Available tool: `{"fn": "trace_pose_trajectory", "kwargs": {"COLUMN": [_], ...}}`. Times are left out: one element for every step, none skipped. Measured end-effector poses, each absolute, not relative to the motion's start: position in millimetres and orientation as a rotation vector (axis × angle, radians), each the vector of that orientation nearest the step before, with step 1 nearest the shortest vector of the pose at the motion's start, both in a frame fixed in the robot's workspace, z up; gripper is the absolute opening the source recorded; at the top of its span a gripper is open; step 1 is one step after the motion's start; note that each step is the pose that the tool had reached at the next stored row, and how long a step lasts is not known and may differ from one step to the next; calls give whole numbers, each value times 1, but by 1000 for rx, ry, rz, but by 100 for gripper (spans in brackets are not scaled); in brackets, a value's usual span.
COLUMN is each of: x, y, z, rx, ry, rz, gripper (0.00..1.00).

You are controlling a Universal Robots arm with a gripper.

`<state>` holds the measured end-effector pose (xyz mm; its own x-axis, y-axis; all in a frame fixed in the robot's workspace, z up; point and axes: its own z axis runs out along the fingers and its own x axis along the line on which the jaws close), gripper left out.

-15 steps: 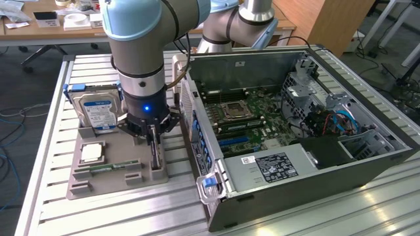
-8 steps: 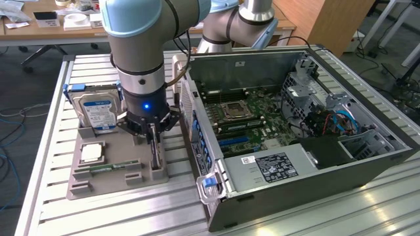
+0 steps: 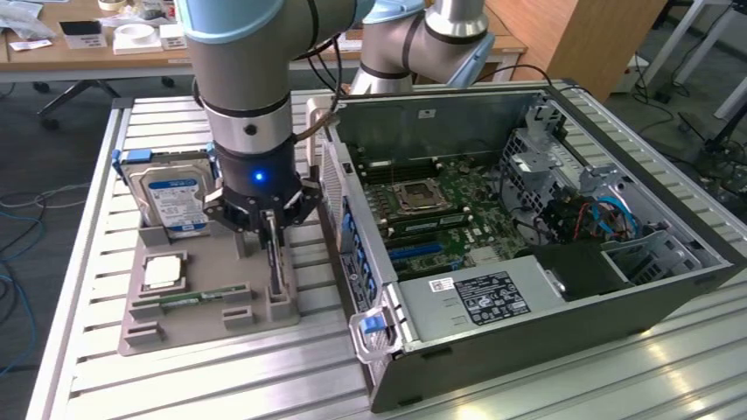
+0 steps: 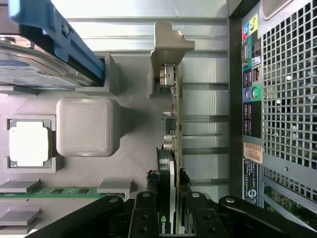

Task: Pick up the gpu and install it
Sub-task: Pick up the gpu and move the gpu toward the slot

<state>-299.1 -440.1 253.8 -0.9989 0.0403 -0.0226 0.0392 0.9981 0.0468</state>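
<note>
The gpu (image 3: pixel 275 267) stands on its edge in the slots of a grey holder tray (image 3: pixel 192 328), between the hard drive and the open computer case (image 3: pixel 561 297). My gripper (image 3: pixel 272 226) has come straight down over the card, with one finger on each face. In the wrist view the gpu (image 4: pixel 173 124) is seen edge-on, its narrow edge sitting between the black fingers (image 4: pixel 143 215) of the gripper (image 4: pixel 167 218), which press against both faces. The card's lower edge still rests in the holder.
On the tray there is also a silver hard drive (image 3: pixel 173 201) in a blue bracket, a square processor (image 3: pixel 164 271) and a green memory stick (image 3: pixel 192 297). The case's rear panel (image 4: pixel 282 99) is close beside the card. The motherboard (image 3: pixel 450 219) lies exposed inside.
</note>
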Motion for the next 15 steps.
{"fn": "trace_pose_trajectory", "kwargs": {"x": [-299, -299, -299, -299, -299, -299, -299, -299, -299, -299, -299, -299, -299, -299, -299], "y": [-440, -440, -440, -440, -440, -440, -440, -440, -440, -440, -440, -440, -440, -440, -440], "z": [256, 259, 261, 263, 265, 267, 269, 271, 272, 272, 272, 272, 272, 272, 272], "rx": [62, 62, 62, 61, 61, 61, 61, 61, 61, 61, 61, 60, 60, 60, 60], "ry": [3117, 3117, 3117, 3117, 3117, 3117, 3117, 3117, 3117, 3117, 3117, 3117, 3117, 3117, 3117], "rz": [72, 72, 72, 72, 72, 72, 72, 72, 72, 72, 72, 72, 72, 72, 72], "gripper": [27, 27, 27, 27, 27, 27, 27, 27, 27, 27, 27, 27, 27, 27, 27]}}
